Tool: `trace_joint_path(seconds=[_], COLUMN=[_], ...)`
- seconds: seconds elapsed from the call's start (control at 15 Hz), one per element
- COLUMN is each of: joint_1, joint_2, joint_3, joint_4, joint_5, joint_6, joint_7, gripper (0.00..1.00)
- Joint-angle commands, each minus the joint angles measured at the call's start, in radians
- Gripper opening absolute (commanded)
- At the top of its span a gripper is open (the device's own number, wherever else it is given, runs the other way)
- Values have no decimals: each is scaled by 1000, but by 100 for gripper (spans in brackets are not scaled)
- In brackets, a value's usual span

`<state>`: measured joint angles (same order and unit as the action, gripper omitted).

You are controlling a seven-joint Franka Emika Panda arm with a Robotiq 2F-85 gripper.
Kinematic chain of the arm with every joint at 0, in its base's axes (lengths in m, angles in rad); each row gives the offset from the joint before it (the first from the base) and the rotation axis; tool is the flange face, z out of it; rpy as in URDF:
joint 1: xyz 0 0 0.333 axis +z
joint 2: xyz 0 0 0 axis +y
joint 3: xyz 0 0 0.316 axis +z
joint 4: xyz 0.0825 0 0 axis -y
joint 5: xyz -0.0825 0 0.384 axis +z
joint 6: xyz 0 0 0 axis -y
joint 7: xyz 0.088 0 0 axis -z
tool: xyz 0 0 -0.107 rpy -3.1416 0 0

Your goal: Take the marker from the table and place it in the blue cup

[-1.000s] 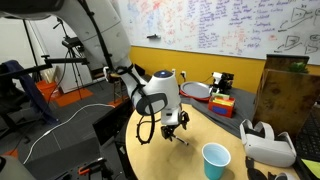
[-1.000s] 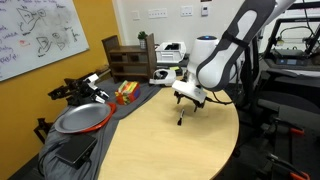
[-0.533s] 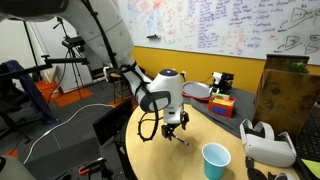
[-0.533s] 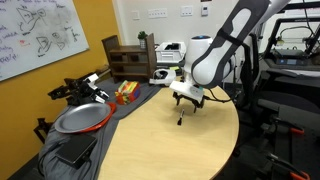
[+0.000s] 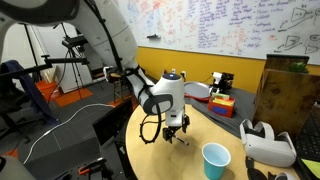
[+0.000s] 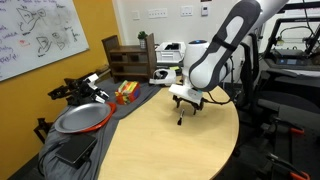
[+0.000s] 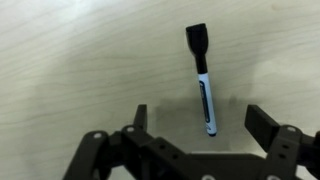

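In an exterior view I see my gripper [image 5: 178, 128] hanging low over the table [image 5: 160, 160], pointing straight down. The marker [image 5: 181, 139] shows as a small dark streak on the wood just under the fingertips; from here I cannot tell whether they touch it. The blue cup [image 5: 215, 161] stands upright on the table, off to the side of the gripper and nearer this camera, well apart from it. A white headset [image 5: 268, 143] lies beyond the cup, farther from the gripper.

In an exterior view from across the table [image 6: 170, 140], the gripper [image 6: 186, 103] sits just above the marker [image 6: 181, 120], which lies flat on the wood below it.

In the wrist view the gripper [image 7: 200, 120] is spread wide, with nothing gripped. Its 2 fingers [image 7: 262, 125] stand on either side of the marker [image 7: 202, 80], clear of it. The marker lies flat on the table [image 7: 80, 60], near end between the fingertips, black cap pointing away from the gripper.
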<state>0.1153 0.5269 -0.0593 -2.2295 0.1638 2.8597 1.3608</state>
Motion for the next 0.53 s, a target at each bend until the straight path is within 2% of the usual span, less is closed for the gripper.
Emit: trace_joint_path(seconds=[0.0,0.33,0.47], joint_1=[23,37,39], joint_2=[41,75,85], joint_3=[-28,-44,-43], joint_4=[51,88,101], joint_5=[5,0,0], joint_6=[-33,-41,-43], joint_7=[-15,-15,-18], gripper=[100,100,95])
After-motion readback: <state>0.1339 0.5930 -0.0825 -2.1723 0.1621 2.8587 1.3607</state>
